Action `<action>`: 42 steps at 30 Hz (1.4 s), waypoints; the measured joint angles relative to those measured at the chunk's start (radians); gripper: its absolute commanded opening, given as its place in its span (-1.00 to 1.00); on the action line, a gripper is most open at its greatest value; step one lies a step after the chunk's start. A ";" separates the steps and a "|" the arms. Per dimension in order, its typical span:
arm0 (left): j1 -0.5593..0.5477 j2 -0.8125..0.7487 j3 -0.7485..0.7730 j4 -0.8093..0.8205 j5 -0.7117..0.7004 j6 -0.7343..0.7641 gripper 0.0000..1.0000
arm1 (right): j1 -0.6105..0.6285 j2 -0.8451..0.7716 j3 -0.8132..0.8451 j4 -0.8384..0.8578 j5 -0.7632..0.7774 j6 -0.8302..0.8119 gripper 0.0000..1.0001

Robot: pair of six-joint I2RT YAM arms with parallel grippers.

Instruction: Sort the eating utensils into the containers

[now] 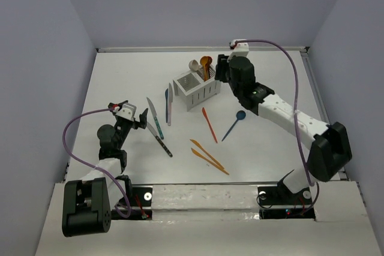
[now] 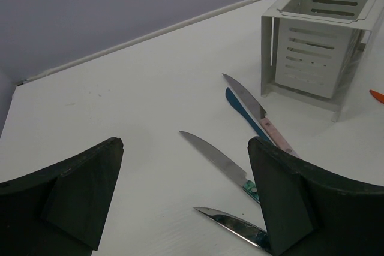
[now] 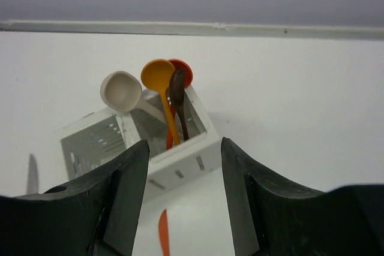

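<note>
The white two-compartment caddy (image 1: 197,90) stands at the back centre. Its right compartment holds beige (image 3: 122,93), orange (image 3: 159,76), red-orange and dark brown (image 3: 178,88) spoons. My right gripper (image 1: 220,69) is open and empty, just right of the caddy; in its wrist view (image 3: 183,202) the caddy (image 3: 180,154) lies ahead of the jaws. My left gripper (image 1: 141,118) is open and empty beside a teal-handled knife (image 1: 155,117). In the left wrist view the gripper (image 2: 186,196) hovers over that knife (image 2: 216,159) and a black-handled knife (image 2: 231,223).
A pink-handled knife (image 1: 170,105) and a blue knife (image 2: 240,109) lie left of the caddy (image 2: 315,46). An orange knife (image 1: 209,124), a blue spoon (image 1: 233,125) and two orange utensils (image 1: 209,157) lie in the middle. Walls close in the table on three sides.
</note>
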 measured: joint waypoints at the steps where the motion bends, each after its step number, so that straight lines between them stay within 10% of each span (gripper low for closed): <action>1: 0.000 0.000 0.000 0.000 0.000 0.000 0.98 | 0.000 -0.075 -0.003 -0.089 0.019 0.058 0.16; 13: 0.000 0.023 0.106 -0.175 0.022 0.026 0.89 | 0.000 -0.210 -0.347 -0.634 -0.032 0.531 0.25; 21: -0.005 0.121 0.563 -0.705 0.021 0.128 0.87 | 0.000 -0.182 -0.354 -0.655 -0.047 0.624 0.25; 33: -0.027 0.152 0.608 -1.045 -0.040 0.211 0.91 | -0.014 0.016 -0.303 -0.618 -0.052 0.647 0.14; 36: -0.027 0.117 0.608 -1.060 -0.049 0.217 0.92 | -0.040 0.058 -0.286 -0.597 -0.060 0.643 0.01; 42: -0.027 0.050 0.606 -1.066 -0.075 0.234 0.96 | -0.054 0.110 -0.242 -0.571 -0.055 0.627 -0.93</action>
